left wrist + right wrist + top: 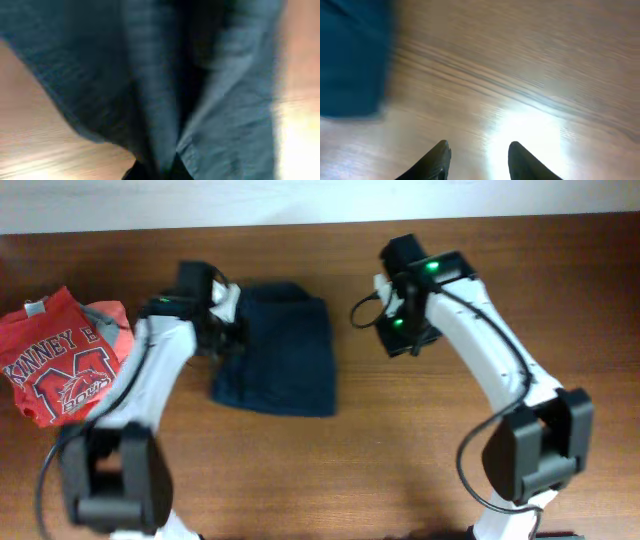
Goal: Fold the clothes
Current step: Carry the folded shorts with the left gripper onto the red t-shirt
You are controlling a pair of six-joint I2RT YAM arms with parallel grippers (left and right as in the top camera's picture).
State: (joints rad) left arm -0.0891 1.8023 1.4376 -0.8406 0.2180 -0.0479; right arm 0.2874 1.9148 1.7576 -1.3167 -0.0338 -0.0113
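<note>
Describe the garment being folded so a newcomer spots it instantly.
Over the wooden table, look between the left arm and the right arm. The clothes are being lifted there as a plain dark navy bundle; the only other garment, a red T-shirt at the left edge, carries white lettering.

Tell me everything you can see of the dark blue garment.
The navy garment is plain, soft-looking cloth with no print. It is folded into a rough rectangle and is being lifted off the wooden table. At the edge nearest the left arm, the left gripper seems to pinch it, and the left wrist view shows the fabric bunched into creases there. The right gripper is open and apart from it.
</note>
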